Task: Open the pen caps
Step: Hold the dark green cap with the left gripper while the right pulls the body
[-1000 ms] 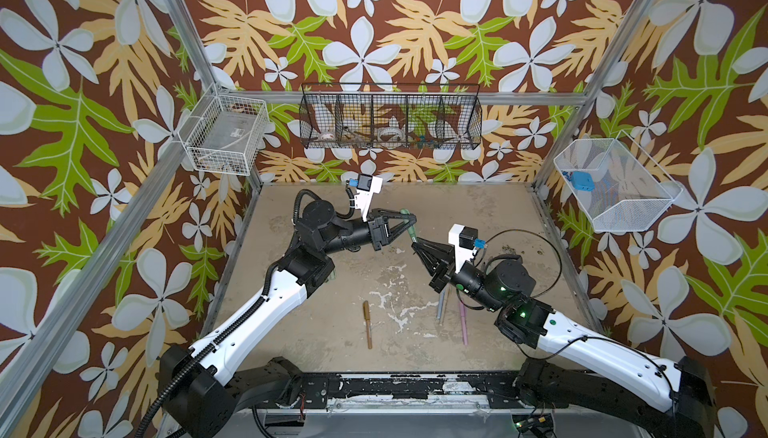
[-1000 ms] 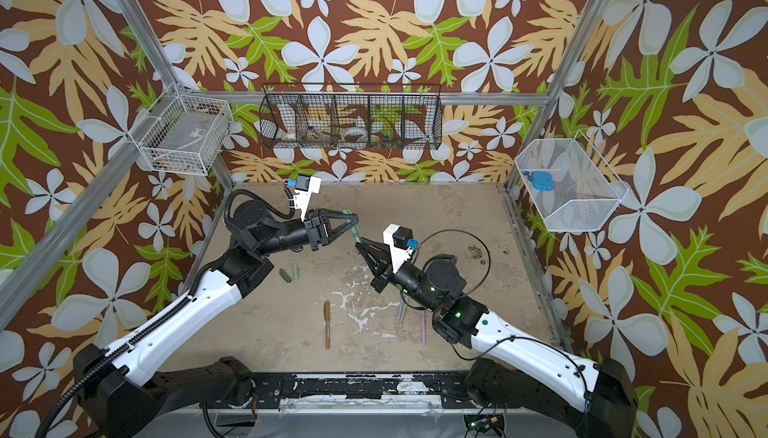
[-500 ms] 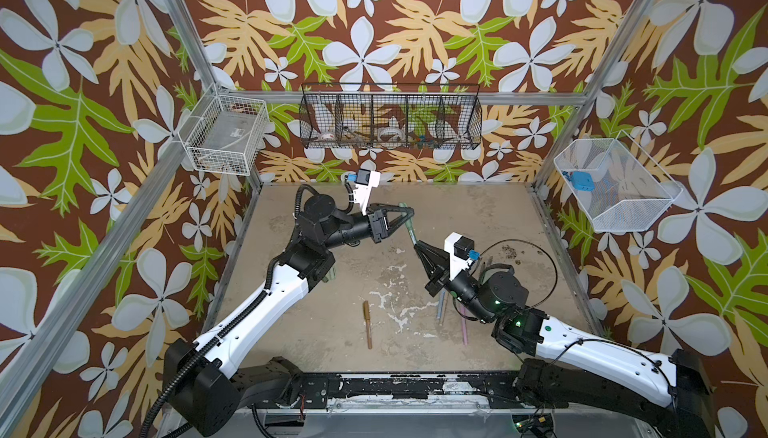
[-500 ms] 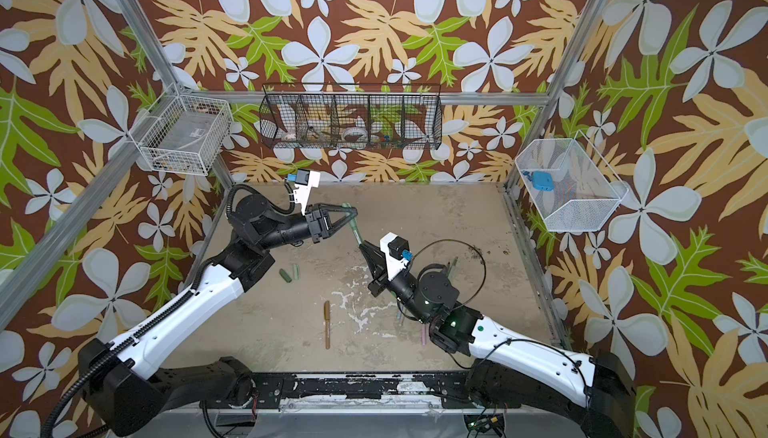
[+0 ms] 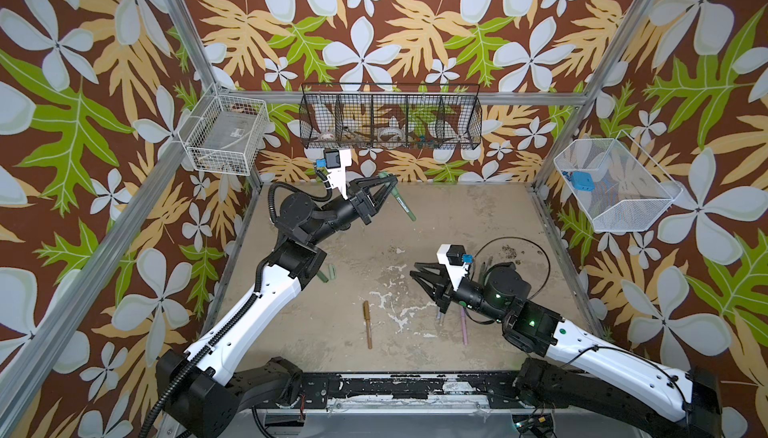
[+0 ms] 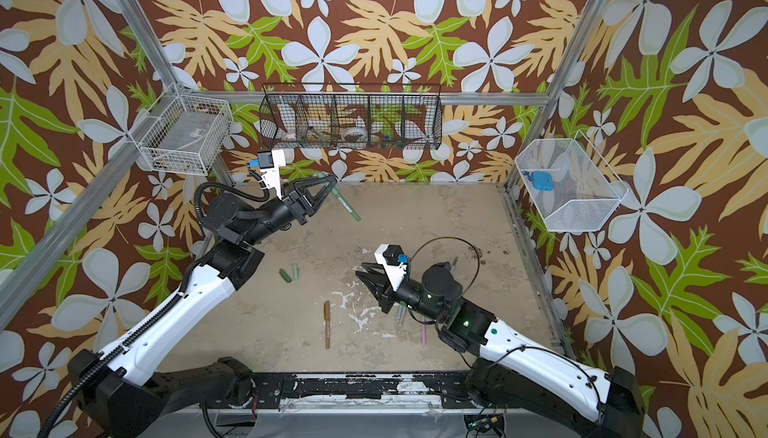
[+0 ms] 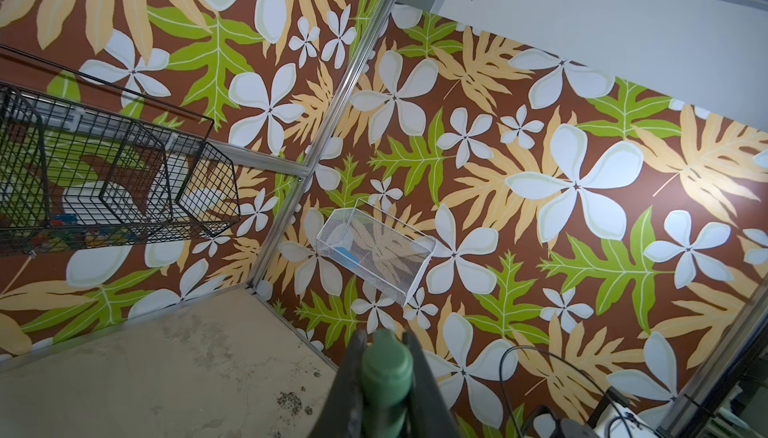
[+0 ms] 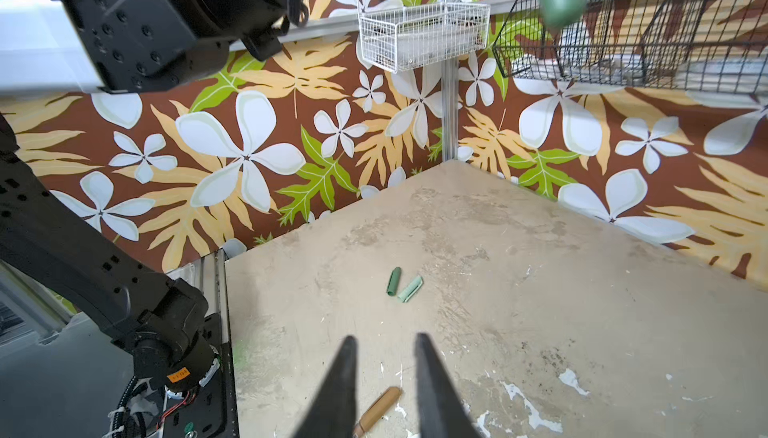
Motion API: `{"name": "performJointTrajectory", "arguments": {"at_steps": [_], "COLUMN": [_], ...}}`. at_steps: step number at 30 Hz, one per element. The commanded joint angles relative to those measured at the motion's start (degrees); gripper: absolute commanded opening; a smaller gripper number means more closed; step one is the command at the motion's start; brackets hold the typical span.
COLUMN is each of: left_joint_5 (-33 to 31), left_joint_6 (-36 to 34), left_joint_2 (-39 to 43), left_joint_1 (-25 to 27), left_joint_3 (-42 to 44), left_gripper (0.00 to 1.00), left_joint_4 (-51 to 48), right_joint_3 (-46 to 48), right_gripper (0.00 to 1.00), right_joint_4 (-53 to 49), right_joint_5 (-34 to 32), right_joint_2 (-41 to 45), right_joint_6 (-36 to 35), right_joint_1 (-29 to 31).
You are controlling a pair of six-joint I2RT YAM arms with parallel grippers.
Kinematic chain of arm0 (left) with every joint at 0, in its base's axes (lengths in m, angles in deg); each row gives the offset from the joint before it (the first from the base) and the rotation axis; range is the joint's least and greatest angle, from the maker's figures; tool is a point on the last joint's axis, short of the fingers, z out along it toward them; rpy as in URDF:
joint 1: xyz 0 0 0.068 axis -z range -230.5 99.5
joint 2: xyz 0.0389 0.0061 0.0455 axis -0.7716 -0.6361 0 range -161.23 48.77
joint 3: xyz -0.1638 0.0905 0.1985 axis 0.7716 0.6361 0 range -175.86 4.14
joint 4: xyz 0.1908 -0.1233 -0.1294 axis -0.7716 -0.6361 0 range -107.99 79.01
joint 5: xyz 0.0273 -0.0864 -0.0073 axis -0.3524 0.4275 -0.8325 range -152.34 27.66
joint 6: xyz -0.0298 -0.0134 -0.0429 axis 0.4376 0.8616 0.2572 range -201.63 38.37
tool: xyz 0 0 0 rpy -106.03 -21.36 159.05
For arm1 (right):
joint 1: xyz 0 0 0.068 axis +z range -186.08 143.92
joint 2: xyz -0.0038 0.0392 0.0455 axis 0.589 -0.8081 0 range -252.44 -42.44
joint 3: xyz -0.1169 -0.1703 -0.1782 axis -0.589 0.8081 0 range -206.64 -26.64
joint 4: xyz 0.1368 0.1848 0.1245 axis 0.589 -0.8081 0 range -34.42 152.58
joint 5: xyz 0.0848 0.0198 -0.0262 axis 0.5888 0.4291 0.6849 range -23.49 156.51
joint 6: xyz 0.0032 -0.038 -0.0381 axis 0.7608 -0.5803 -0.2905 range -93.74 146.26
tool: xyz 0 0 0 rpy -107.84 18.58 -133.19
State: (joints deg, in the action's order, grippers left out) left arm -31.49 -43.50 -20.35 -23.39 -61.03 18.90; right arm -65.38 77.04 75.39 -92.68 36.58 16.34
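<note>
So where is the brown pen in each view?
Top view: brown pen on the table, front middle.
Top view: the same place.
Left wrist: not in it.
Right wrist: the pen shows between the fingers of the right gripper.
Shared landmark: the black basket, in all four.

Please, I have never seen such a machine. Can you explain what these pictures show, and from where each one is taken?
These are two robot arms at a table. Two pictures look down from above; two come from cameras on the arms' wrists. The left claw is shut on a green pen, held up in the air. The right claw is open and empty, above the table. On the table lie two green caps, a brown pen, and, under the right arm, a pink pen and a bluish pen.
</note>
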Motion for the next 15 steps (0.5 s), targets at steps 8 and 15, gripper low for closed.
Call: {"name": "performJointTrajectory", "arguments": {"at_steps": [8,15], "left_joint_5": [9.9,10.4], "left_joint_6": [-7.0,-7.9], "left_joint_2": [-1.1,-0.8], "left_joint_1": [1.8,4.3], "left_joint_3": [1.8,2.2], "left_gripper": [0.00,0.00], "left_joint_4": [-4.8,-4.8], "right_joint_3": [-12.1,-18.8], "right_gripper": [0.59,0.50], "right_joint_4": [-6.5,-8.6], "right_joint_5": [-5.9,-6.9], "right_joint_2": [-3.0,-9.7], "right_joint_6": [-3.1,-3.1], "right_joint_1": [-0.3,-0.4]}}
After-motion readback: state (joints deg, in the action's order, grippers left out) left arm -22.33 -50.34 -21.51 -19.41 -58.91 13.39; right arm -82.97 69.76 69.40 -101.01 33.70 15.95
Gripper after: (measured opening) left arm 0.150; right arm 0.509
